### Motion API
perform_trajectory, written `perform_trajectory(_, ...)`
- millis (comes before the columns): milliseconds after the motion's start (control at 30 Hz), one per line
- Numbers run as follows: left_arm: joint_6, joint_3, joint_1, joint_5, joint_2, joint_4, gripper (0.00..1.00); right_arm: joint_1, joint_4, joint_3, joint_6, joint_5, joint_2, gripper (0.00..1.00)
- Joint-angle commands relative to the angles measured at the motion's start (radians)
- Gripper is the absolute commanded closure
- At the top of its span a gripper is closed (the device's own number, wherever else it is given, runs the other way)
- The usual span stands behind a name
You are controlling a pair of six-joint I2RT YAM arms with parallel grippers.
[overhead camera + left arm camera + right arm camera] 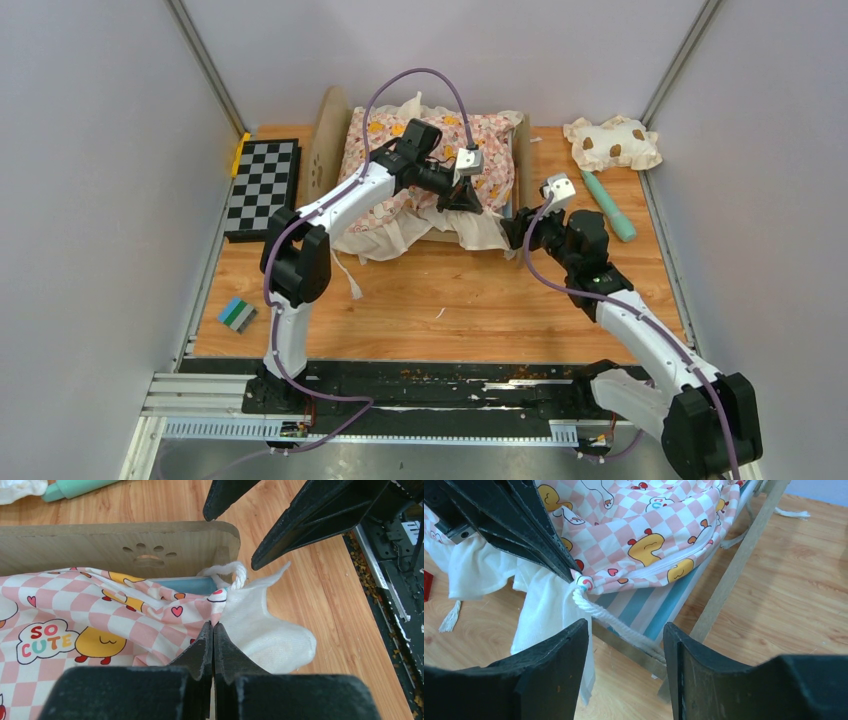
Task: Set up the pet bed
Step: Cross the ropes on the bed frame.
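Jaws, left gripper (212,630): pressed together, pinching the corner of the pink checkered cushion (100,625) where its white ruffle (265,630) began. Jaws, right gripper (625,630): spread, nothing between them.

Item: pet bed (328,130), light-wood frame, stood at the far middle of the table (450,300). The cushion was draped over it and spilled off the near side. Long axis ran left to right across the table, with a board at each end.

Key relation: a white cord (606,616) ran from the pinched cushion corner down towards the near rail of the frame. It lay straight ahead of the right gripper's gap, slanting across it. The right arm was the free one nearest that corner; the left was occupied holding it. Judgement: any next move on the cord would fall to the right gripper, going forward and slightly down.

Views compared:
- Right wrist camera alone showed the blue-and-white striped base (649,611) under the cushion, and the cord's run.
- Left wrist camera alone showed the paw-print cutout in the end board (100,550), with the right gripper's fingers (310,520) just beside its corner.
- Overhead view showed the surroundings: spotted pillow (610,142), green stick (610,205), checkerboard (262,185), small block (238,314), all apart from the bed.
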State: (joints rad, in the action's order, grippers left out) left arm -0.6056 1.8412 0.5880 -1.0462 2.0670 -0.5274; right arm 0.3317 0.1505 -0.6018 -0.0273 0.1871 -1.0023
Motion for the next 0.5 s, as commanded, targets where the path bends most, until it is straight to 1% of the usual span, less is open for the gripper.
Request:
perform_trajectory(0, 0.018, 0.041, -0.003, -0.037, 0.005, 0.028, 1.0, 0.014, 0.113, 0.009, 0.016, 0.002, -0.015, 0.43)
perform_trajectory(100, 0.023, 0.041, -0.003, -0.04, 0.006, 0.029, 1.0, 0.027, 0.139, 0.02, 0.023, -0.001, -0.017, 0.43)
perform_trajectory(167, 0.025, 0.041, -0.003, -0.04, 0.007, 0.029, 1.0, 0.031, 0.124, 0.018, 0.023, -0.012, -0.013, 0.44)
perform_trajectory(300, 0.027, 0.041, -0.004, -0.039, 0.007, 0.032, 1.0, 0.045, 0.092, 0.051, 0.019, -0.037, 0.054, 0.44)
perform_trajectory(367, 0.029, 0.041, -0.002, -0.04, 0.007, 0.034, 1.0, 0.056, 0.057, 0.076, -0.002, -0.133, 0.095, 0.47)
perform_trajectory(467, 0.032, 0.04, -0.003, -0.039, 0.009, 0.037, 1.0, 0.058, 0.003, 0.095, -0.054, -0.299, 0.116, 0.54)
